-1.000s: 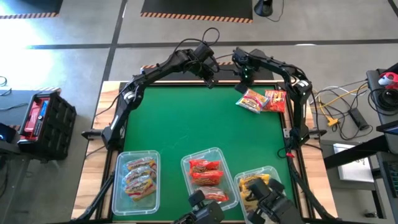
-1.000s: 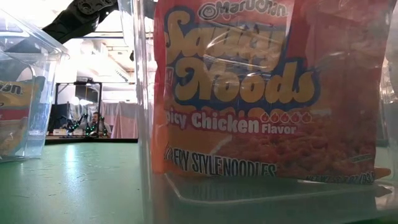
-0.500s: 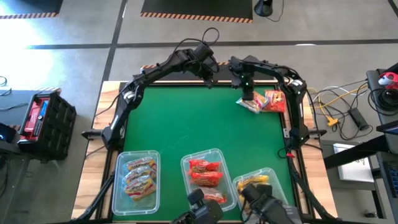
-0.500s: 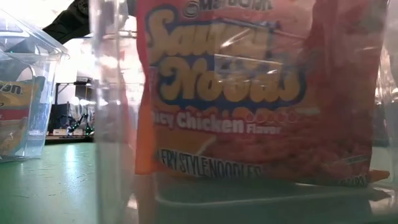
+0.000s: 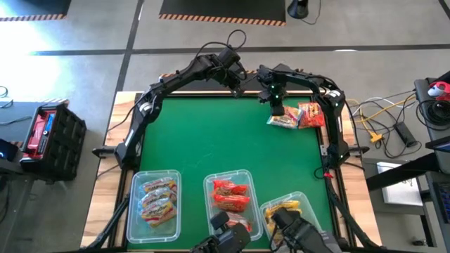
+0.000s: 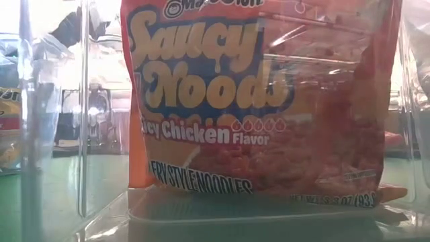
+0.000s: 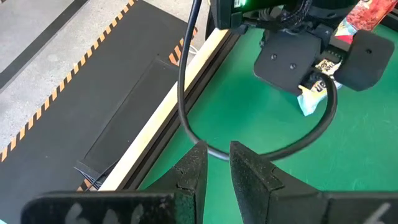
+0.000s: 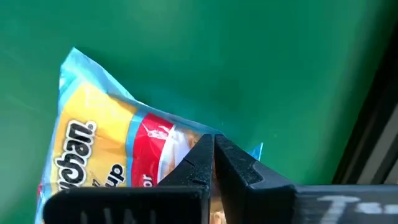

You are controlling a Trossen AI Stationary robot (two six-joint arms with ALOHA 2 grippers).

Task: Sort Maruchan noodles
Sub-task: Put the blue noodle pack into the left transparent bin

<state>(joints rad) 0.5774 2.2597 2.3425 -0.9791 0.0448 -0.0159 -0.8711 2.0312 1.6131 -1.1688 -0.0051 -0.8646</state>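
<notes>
At the far edge of the green table point(image 5: 225, 140), toward its right corner, the right gripper point(image 5: 277, 109) hangs over a small heap of noodle packets point(image 5: 297, 116). Its two dark fingers point(image 8: 214, 163) are pressed together with no gap between them, and the tips sit just above a yellow-and-blue packet point(image 8: 106, 149) that lies flat on the mat, one corner poking out past them. I cannot tell whether the tips touch the wrapper; nothing is pinched between them. A red packet point(image 5: 311, 114) lies against the yellow one, nearer the right edge.

The left gripper point(image 5: 235, 77) waits at the middle of the far edge, also closed, its fingers point(image 7: 193, 171) nearly meeting and holding nothing. From its wrist you look across a loop of black cable point(image 7: 249, 146) to the right arm's housing with the pale packet end point(image 7: 311, 99) beneath it.

Along the near edge stand three clear bins. The left bin point(image 5: 155, 206) holds orange-pink packets, the middle bin point(image 5: 232, 198) holds red ones, and the right bin point(image 5: 287, 211) near the corner holds yellow ones. Seen level with the tabletop, a red Saucy Noods packet point(image 6: 262, 107) stands nearly upright against the clear wall of a bin, filling most of the view.
</notes>
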